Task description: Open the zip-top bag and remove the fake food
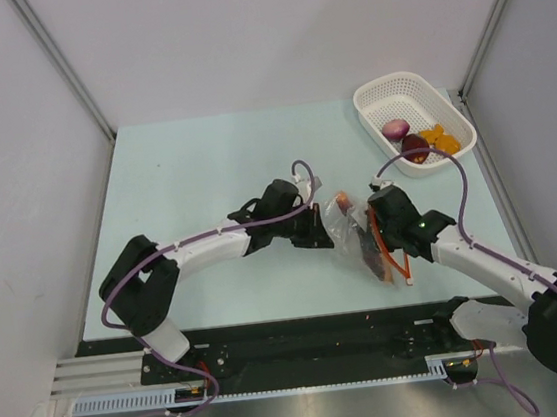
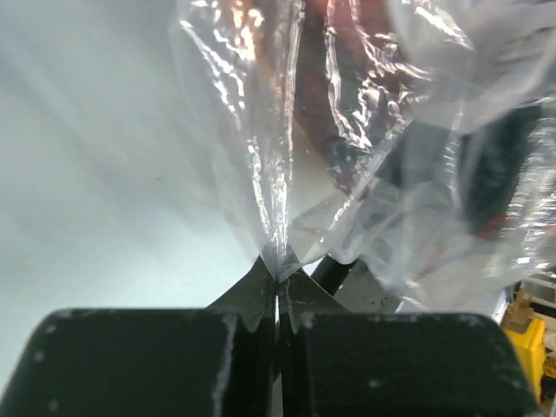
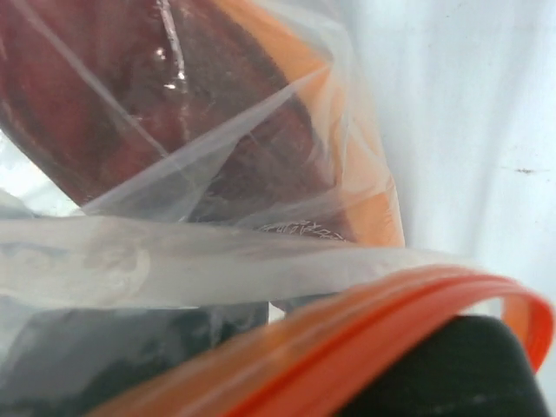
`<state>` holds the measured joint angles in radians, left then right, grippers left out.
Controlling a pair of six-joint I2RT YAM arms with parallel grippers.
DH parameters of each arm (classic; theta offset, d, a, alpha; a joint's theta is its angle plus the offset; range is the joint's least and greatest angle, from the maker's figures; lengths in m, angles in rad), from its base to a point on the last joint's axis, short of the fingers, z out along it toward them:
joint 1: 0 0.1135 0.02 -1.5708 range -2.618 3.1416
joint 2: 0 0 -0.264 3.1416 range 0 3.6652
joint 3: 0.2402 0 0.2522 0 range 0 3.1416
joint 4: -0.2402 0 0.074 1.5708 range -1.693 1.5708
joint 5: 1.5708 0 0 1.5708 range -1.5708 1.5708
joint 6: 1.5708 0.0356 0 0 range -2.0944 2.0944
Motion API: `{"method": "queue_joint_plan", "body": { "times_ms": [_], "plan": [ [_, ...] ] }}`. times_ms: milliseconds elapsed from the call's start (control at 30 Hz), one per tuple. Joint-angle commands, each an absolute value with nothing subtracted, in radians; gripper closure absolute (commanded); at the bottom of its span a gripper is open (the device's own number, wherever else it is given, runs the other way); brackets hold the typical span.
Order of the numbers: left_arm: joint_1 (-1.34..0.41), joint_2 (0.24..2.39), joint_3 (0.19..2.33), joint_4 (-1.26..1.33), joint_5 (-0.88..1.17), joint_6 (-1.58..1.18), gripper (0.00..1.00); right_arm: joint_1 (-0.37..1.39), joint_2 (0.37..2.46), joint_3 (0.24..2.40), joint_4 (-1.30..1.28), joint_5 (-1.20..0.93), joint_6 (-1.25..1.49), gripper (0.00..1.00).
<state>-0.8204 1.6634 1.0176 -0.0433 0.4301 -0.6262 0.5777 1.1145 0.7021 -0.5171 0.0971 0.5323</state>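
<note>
Fingers [image 2: 246, 304] of the left gripper [image 2: 278, 282] are pressed together on a gathered fold of the zip-top bag [image 1: 346, 223], with film pinched right at the tips, and it looks secure. The right gripper [image 1: 380, 219] is closed too. It sits nose-in at the bag mouth with the red-orange zip strip [image 3: 365, 339] draped across it, but I can't tell whether the pads have film, strip or food between them. The bag hangs between the two grippers over the middle of the table [image 1: 195, 178], mouth toward the right arm. The reddish-brown slice [image 3: 130, 95] is inside, with something orange [image 3: 369, 182] alongside that I can't separate from it. The white basket [image 1: 385, 83] at the far right corner holds a purple bulb [image 1: 395, 129], a maroon lump [image 1: 414, 145] and orange chunks [image 1: 437, 135], so I'd say most of the food is out. On handling, the film is thin, limp, slick and nearly weightless, so it will collapse and slip unless bunched. The best hold is the zip strip, which is the stiffest part, or a gathered fold like the one the left has. The slice looks rigid, light and flat, so pinch it across its faces through the mouth. The risk is trapping film along with it and dragging the bag.
</note>
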Motion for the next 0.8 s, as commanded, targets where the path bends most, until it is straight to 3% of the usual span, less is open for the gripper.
{"method": "queue_joint_plan", "body": {
  "times_ms": [0, 67, 200, 267, 300, 533, 633, 667, 700, 733, 767],
  "plan": [
    [-0.801, 1.626, 1.065, -0.124, 0.434, -0.540, 1.00, 0.502, 1.042, 0.750, -0.591, -0.024, 0.526, 1.00],
    [-0.792, 1.628, 1.077, -0.164, 0.448, -0.508, 0.99, 0.482, 1.038, 0.768, -0.613, -0.131, 0.538, 1.00],
    [-0.782, 1.600, 1.069, -0.150, 0.501, -0.472, 0.49, 0.444, 1.037, 0.804, -0.635, -0.265, 0.577, 1.00],
    [-0.782, 1.600, 1.058, -0.121, 0.532, -0.480, 0.42, 0.410, 1.043, 0.816, -0.629, -0.361, 0.612, 1.00],
    [-0.782, 1.601, 1.048, -0.112, 0.552, -0.485, 0.29, 0.399, 1.055, 0.822, -0.629, -0.389, 0.624, 1.00],
    [-0.782, 1.605, 0.983, -0.048, 0.587, -0.495, 0.17, 0.335, 1.068, 0.836, -0.579, -0.573, 0.690, 1.00],
    [-0.779, 1.608, 0.963, 0.033, 0.618, -0.528, 0.21, 0.330, 1.066, 0.808, -0.536, -0.633, 0.736, 1.00],
    [-0.778, 1.614, 0.960, 0.044, 0.624, -0.544, 0.28, 0.328, 1.065, 0.802, -0.526, -0.644, 0.744, 1.00],
    [-0.773, 1.618, 0.963, 0.041, 0.621, -0.546, 0.54, 0.324, 1.065, 0.790, -0.522, -0.653, 0.762, 1.00],
    [-0.761, 1.623, 0.969, 0.008, 0.608, -0.545, 0.70, 0.322, 1.059, 0.785, -0.509, -0.676, 0.770, 1.00],
    [-0.755, 1.624, 0.976, -0.045, 0.541, -0.531, 0.97, 0.312, 1.057, 0.782, -0.511, -0.684, 0.775, 1.00]
  ]
}}
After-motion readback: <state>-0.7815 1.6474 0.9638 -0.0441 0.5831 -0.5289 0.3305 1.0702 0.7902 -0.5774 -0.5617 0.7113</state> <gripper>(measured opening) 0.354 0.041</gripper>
